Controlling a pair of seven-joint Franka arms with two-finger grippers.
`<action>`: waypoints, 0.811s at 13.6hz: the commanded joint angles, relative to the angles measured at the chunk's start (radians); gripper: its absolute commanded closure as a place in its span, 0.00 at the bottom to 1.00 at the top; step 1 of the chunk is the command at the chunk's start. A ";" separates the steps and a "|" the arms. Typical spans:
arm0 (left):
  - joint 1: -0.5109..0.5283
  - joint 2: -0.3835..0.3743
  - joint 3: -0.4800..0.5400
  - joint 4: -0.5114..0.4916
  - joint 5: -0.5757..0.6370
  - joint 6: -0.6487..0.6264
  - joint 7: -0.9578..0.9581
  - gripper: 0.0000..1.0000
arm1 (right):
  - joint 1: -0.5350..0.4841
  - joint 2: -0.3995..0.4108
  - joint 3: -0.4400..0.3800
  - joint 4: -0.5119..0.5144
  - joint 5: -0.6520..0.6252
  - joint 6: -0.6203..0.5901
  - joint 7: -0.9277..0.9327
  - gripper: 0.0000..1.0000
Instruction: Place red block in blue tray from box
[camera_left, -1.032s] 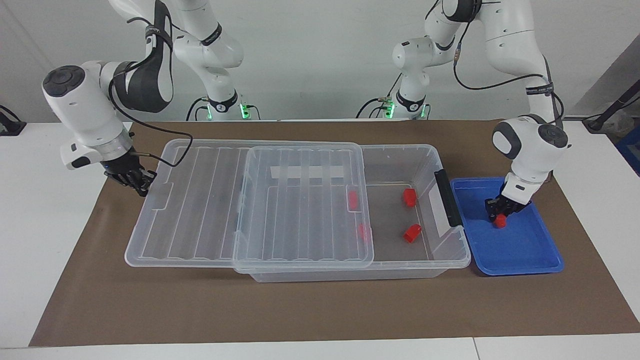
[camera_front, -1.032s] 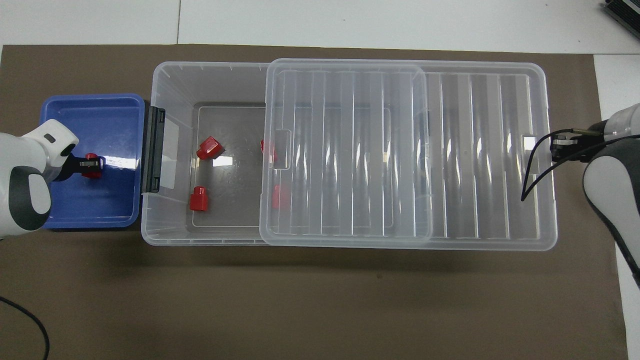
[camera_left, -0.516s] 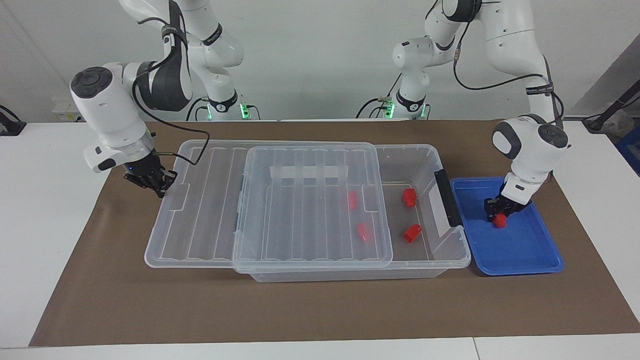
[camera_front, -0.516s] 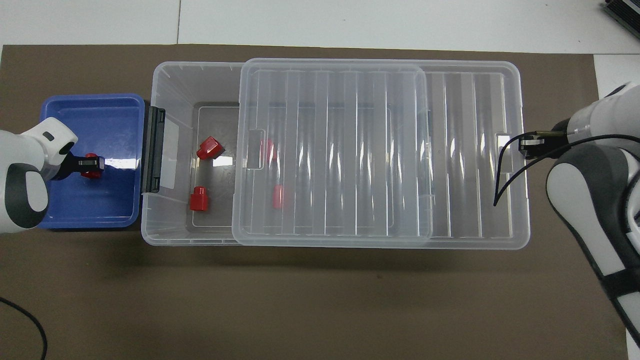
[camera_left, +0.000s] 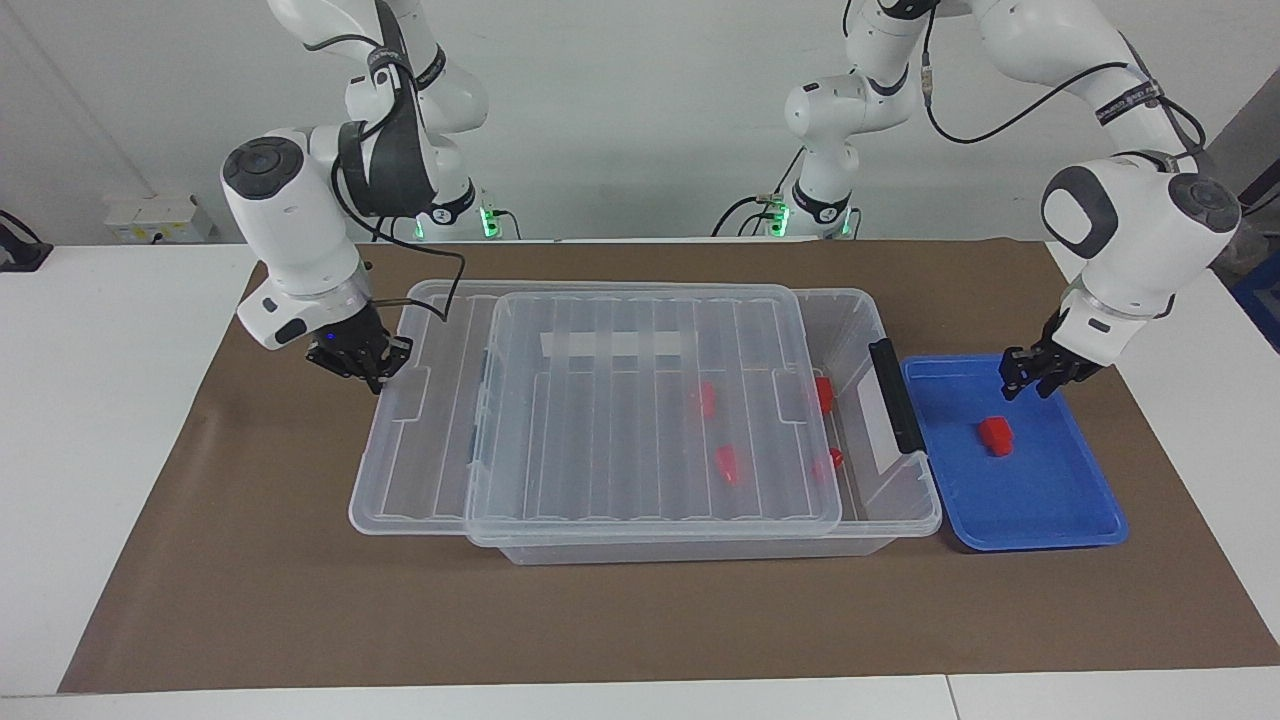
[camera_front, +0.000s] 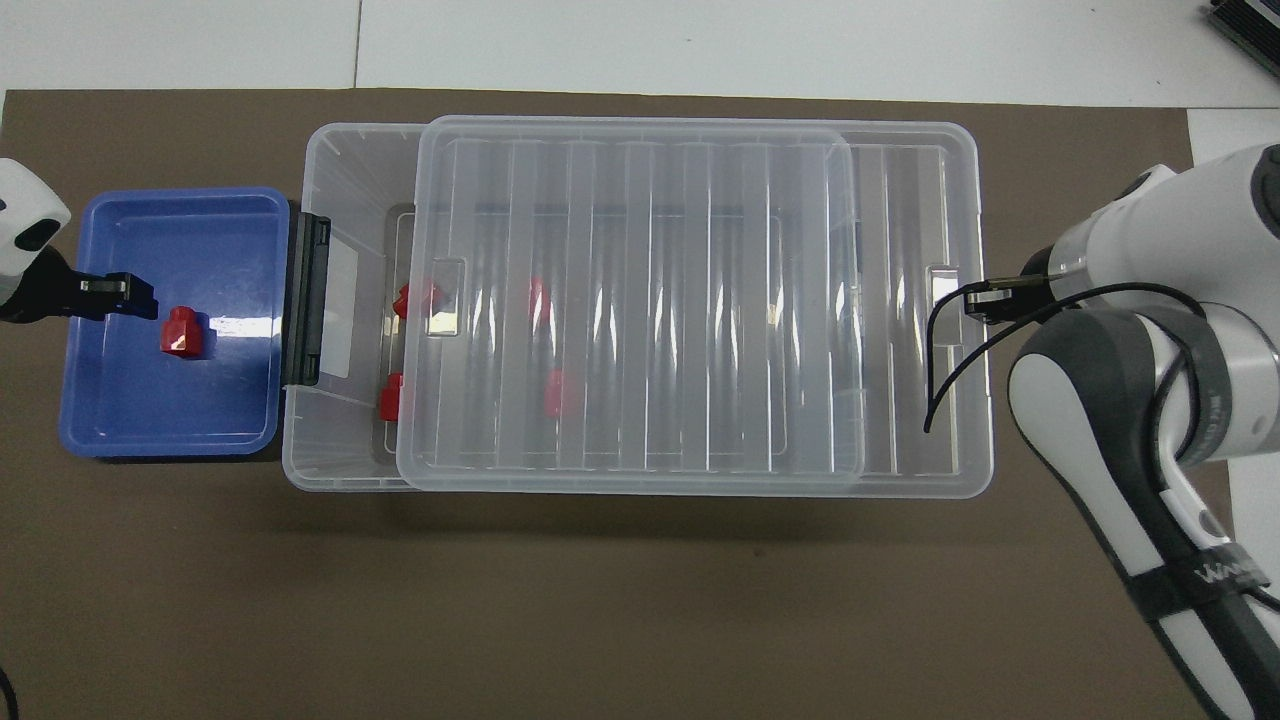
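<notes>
Facing view, reading across for you: your right gripper (camera_left: 365, 365) sits closed on the end of the ribbed lid (camera_left: 640, 400), which lies over most of the box (camera_left: 905, 505). Four red blocks show through the clear plastic. At the left arm's end of the surface, the red block (camera_left: 996, 435) lies in the blue tray (camera_left: 1050, 510); your left gripper (camera_left: 1030, 380) hangs open just above it, apart.

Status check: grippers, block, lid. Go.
Left gripper open over tray, block released inside. Right gripper at lid edge. Lid mostly over box.
</notes>
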 joint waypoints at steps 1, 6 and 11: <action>-0.032 -0.052 0.009 0.011 -0.015 -0.078 0.009 0.00 | 0.039 -0.007 0.001 -0.020 0.013 0.025 -0.013 1.00; -0.049 -0.181 0.006 0.078 -0.015 -0.249 0.008 0.00 | 0.085 -0.004 0.002 -0.014 0.013 0.030 -0.013 1.00; -0.047 -0.292 0.008 0.069 -0.015 -0.293 0.009 0.00 | 0.134 -0.006 0.002 -0.018 0.016 0.048 -0.008 1.00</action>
